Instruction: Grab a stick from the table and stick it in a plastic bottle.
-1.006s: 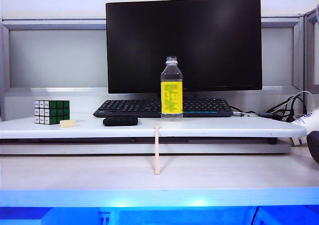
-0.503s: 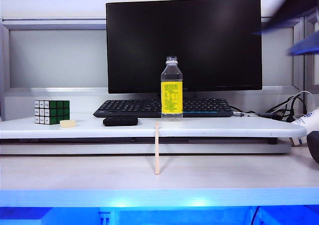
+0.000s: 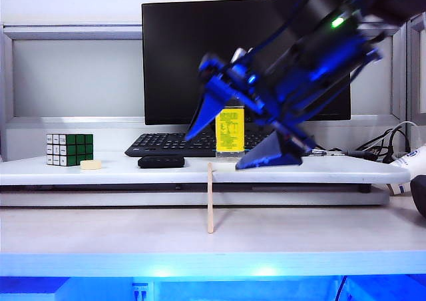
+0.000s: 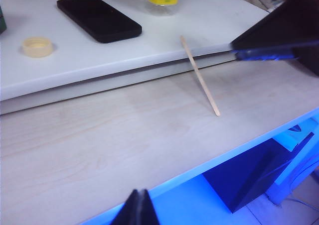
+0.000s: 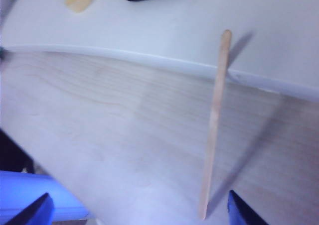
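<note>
Right gripper (image 3: 243,141) hangs in the air above the shelf, blurred, in front of the monitor (image 3: 173,54), its two blue fingers spread wide and holding nothing; in its own wrist view the fingertips (image 5: 239,212) frame the low end of the stick. Left gripper (image 4: 140,210) shows only as a dark tip at the edge of its wrist view, and I cannot tell whether it is apart or together; it is not to be seen in the exterior view

Propped at a slant, the stick (image 3: 210,198) has its lower end on the table (image 3: 100,231) and its upper end leaning on the front lip of the white shelf (image 3: 66,171). Behind it the plastic bottle (image 3: 229,131) stands upright on that shelf, partly hidden by the arm

To do the reach well, I judge the gripper should come down with the stick between its open fingers and close across the thin width near the middle, where it is clear of both table and shelf. A pinch too near either end would likely let it pivot or slide off the lip

Counted: one stick, one bottle, one monitor, one keyboard (image 3: 166,143), one black phone (image 3: 160,162), one puzzle cube (image 3: 69,149), one small round cream cap (image 3: 90,164)
</note>
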You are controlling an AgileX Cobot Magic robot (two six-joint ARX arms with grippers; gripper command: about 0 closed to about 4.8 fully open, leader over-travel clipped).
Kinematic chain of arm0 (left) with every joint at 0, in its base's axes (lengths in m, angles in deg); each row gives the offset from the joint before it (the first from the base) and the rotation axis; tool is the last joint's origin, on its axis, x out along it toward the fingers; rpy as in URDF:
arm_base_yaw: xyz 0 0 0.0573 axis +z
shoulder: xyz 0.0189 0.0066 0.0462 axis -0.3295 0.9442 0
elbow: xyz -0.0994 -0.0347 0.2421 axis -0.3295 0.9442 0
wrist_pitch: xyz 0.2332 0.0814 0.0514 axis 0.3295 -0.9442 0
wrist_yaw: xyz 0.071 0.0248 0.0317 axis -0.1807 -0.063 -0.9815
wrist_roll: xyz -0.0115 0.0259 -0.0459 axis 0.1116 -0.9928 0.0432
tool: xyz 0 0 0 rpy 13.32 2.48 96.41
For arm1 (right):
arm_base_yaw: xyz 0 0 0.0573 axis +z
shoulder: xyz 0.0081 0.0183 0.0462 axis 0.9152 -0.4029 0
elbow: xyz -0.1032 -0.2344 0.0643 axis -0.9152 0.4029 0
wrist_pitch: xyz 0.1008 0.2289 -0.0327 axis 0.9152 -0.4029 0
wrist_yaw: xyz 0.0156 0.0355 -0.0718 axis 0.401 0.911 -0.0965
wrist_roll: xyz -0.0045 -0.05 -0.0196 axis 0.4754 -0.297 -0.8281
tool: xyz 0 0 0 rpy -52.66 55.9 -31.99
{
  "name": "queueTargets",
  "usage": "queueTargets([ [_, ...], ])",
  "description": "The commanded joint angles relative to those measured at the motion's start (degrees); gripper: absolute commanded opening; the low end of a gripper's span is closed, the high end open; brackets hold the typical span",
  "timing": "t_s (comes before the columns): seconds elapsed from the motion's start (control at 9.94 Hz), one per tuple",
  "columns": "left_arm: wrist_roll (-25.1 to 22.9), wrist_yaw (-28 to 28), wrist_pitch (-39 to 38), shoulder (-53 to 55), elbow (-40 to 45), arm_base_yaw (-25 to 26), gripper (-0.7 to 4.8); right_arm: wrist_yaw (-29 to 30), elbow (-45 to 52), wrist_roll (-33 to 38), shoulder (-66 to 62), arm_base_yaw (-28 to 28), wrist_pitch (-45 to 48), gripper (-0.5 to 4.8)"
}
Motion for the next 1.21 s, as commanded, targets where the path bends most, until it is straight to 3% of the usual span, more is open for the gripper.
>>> queueTargets([
  [0.1, -0.15, 0.68, -0.72, 0.04, -0.02, -0.04, -0.06, -2.62, -8.11, 0.04, -10.88, 0.33, -0.72, 4.79],
  [0.5, -0.15, 0.68, -0.70, 0.04, -0.02, -0.04, -0.06, -4.46, -9.29, 0.04, -13.88, 0.33, -0.37, 4.79],
  [0.6, -0.17, 0.68, -0.70, 0.04, -0.02, -0.04, -0.06, -4.42, -10.19, 0.04, -14.62, 0.33, -0.39, 4.22],
  [0.7, -0.15, 0.68, -0.70, 0.04, -0.02, -0.04, -0.06, -4.55, -10.29, 0.04, -14.84, 0.31, -0.15, 2.98],
  [1.01, -0.15, 0.66, -0.70, 0.04, -0.02, -0.04, -0.06, -5.70, -10.29, 0.02, -14.86, 0.31, -0.24, 2.01],
  [1.21, -0.15, 0.68, -0.70, 0.04, -0.02, -0.04, -0.06, -6.05, -10.29, 0.00, -14.86, 0.31, -0.24, 0.69],
])
